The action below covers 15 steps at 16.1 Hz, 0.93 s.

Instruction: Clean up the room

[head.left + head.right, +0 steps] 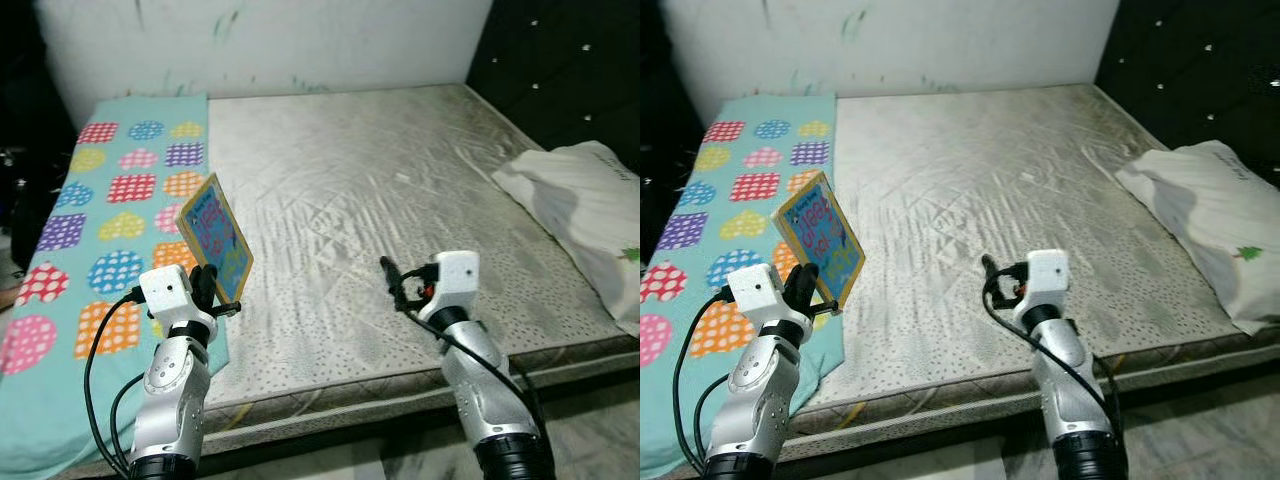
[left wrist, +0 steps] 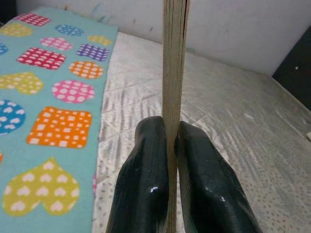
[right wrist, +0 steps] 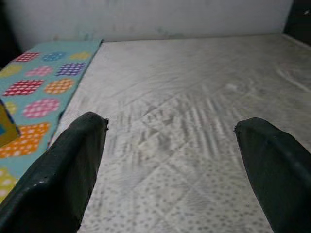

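Upright, the board book (image 1: 215, 238) stands pinched in the left pincer (image 2: 171, 160).

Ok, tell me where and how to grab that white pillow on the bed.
Take the pillow with the open right gripper at its near corner by the mattress edge, coming in from the bare bed side. It lies flat and soft, so pinching a bunched corner looks surer than spanning its width. The left gripper is busy clamping the board book.
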Motion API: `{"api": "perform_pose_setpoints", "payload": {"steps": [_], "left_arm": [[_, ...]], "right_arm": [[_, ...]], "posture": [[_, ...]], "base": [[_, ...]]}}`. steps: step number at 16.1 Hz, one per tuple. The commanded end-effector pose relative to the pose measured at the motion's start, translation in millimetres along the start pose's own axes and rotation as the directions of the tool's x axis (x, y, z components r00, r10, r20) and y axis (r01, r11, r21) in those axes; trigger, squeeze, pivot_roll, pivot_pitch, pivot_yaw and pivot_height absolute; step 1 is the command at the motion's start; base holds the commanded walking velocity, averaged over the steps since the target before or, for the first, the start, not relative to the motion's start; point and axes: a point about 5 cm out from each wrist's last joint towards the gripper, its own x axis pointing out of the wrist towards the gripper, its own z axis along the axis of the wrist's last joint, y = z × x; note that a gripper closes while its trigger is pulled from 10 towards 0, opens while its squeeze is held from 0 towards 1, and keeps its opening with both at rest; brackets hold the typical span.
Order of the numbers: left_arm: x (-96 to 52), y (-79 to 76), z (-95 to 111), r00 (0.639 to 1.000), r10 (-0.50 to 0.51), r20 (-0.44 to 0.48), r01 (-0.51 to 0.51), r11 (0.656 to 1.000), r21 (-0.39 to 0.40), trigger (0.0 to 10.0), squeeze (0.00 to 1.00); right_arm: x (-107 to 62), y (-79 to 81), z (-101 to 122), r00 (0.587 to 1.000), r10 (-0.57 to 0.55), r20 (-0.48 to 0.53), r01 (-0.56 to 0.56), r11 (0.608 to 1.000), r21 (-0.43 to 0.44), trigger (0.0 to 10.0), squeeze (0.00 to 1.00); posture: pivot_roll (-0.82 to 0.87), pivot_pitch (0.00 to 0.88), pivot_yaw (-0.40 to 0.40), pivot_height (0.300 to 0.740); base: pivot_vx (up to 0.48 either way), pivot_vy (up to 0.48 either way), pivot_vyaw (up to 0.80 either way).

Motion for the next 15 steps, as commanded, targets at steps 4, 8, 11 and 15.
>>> {"api": "perform_pose_setpoints", "payload": {"steps": [4,8,11,15], "left_arm": [[4.3,-9.4,12,0.998,-0.039,0.045,0.039,0.999,0.006,10.0,0.0],[0.4,-6.1,11,0.999,-0.015,0.04,0.015,1.0,0.0,10.0,0.0],[-0.1,-4.8,10,0.999,-0.013,0.034,0.013,1.0,0.001,10.0,0.0],[1.1,-9.9,10,0.999,-0.031,0.026,0.031,1.0,0.001,10.0,0.0]], "right_arm": [[0.0,5.4,4,1.0,0.023,0.015,-0.023,1.0,-0.009,10.0,0.0],[1.7,11.9,2,0.999,0.045,0.005,-0.045,0.999,-0.006,10.0,0.0],[-0.2,12.2,1,0.999,0.043,0.003,-0.042,0.999,-0.011,10.0,0.0],[-4.5,11.5,-1,0.999,0.036,-0.003,-0.036,0.999,-0.014,10.0,0.0]], "posture": [[-0.12,0.001,-0.009,0.74],[-0.11,0.011,-0.019,0.74],[-0.11,0.02,-0.014,0.74],[-0.12,0.022,-0.005,0.74]], "base": [[0.0,-0.309,0.41],[0.0,-0.395,0.33],[0.0,-0.48,0.0],[0.0,-0.451,0.0]]}}
